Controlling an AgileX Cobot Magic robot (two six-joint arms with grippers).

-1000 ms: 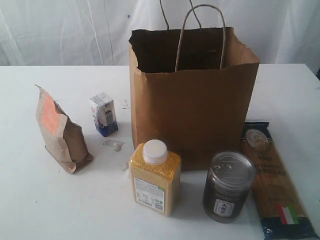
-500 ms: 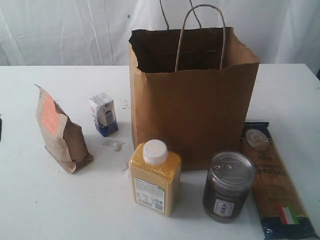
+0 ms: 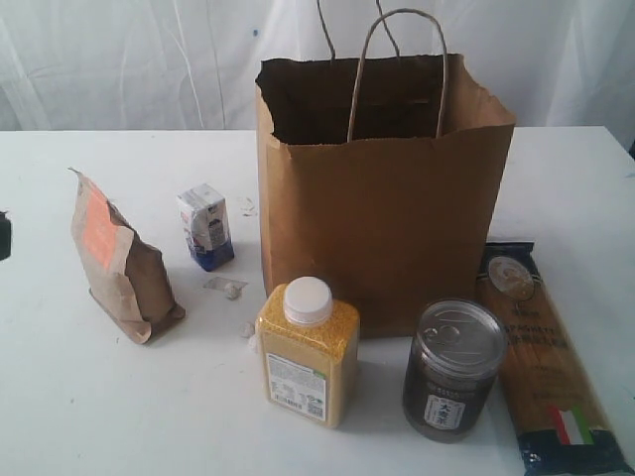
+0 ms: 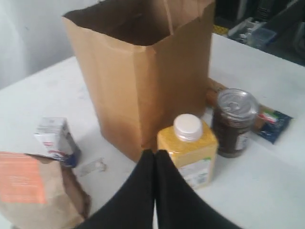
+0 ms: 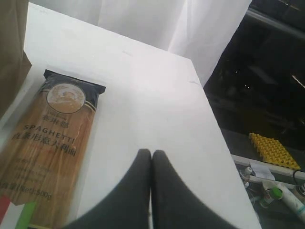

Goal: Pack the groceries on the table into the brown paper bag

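The brown paper bag (image 3: 382, 198) stands upright and open at the middle of the table (image 3: 79, 397). Round it are the groceries. A brown orange-labelled pouch (image 3: 119, 263) and a white-blue carton (image 3: 206, 226) stand to its left. In front are a yellow-grain bottle (image 3: 306, 352) and a dark pull-tab can (image 3: 454, 369). The spaghetti packet (image 3: 541, 352) lies flat on the right. My left gripper (image 4: 155, 152) is shut and empty, held high at the table's left side. My right gripper (image 5: 151, 152) is shut and empty over bare table beside the spaghetti (image 5: 52, 143).
A small clear plastic scrap (image 3: 226, 287) lies between carton and bottle. A dark bit of my left arm (image 3: 3, 236) shows at the exterior view's left edge. The table's right edge (image 5: 217, 124) drops off to dark clutter. White curtain hangs behind.
A dark bit of my left arm has crept into the exterior view at its left edge. The groceries and bag have not moved.
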